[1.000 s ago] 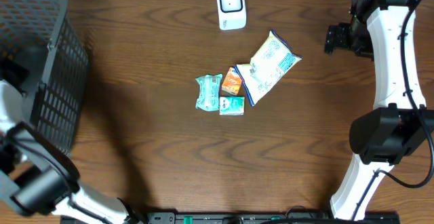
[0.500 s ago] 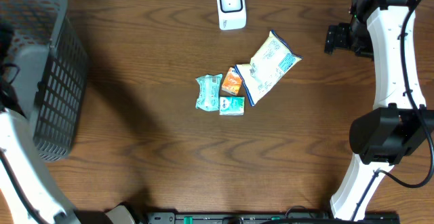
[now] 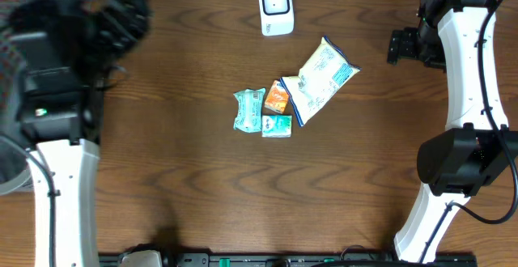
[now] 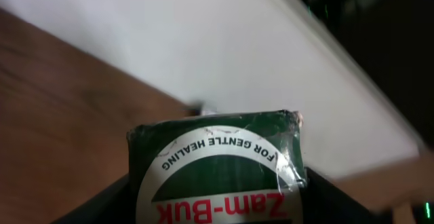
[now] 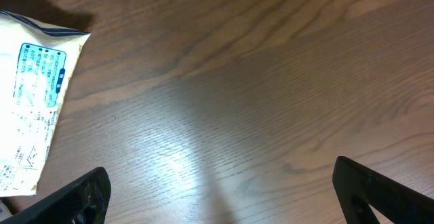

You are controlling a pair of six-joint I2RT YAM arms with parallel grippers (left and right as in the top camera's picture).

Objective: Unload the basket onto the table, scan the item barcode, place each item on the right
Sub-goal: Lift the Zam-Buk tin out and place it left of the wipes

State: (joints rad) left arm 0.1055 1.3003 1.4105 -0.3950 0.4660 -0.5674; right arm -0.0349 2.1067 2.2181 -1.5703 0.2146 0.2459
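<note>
A wooden counter (image 3: 186,162) is seen from above. A white scanner (image 3: 275,8) is placed at its far edge, near the middle. The left arm is seen at the far left corner, blurred, well to the left of the scanner.

In the left wrist view, a dark green box (image 4: 217,156) is shown gripped by the left claw (image 4: 218,193). Its two black fingers (image 4: 102,207) are closed partway against the sides of the box. A round white label is seen on the box, with "Zam-Buk" in red and "for gentle healing" in black, both upside down. The box is held in the air, with brown counter and a pale surface (image 4: 203,47) behind it. In the overhead view the box cannot be picked out within the blur.

Four items are clustered at the middle of the counter. A large white and yellow pouch (image 3: 320,79) is laid at an angle. An orange packet (image 3: 277,97) is tucked against its lower end, a teal packet (image 3: 248,109) is set just left of that, and a small packet (image 3: 277,125) is placed in front.

The right arm is seen along the right edge. In the right wrist view, the right claw (image 5: 220,173) is spread fully wide with nothing between its fingers. Bare wood is seen below it, and the pouch is seen at the left edge.
</note>
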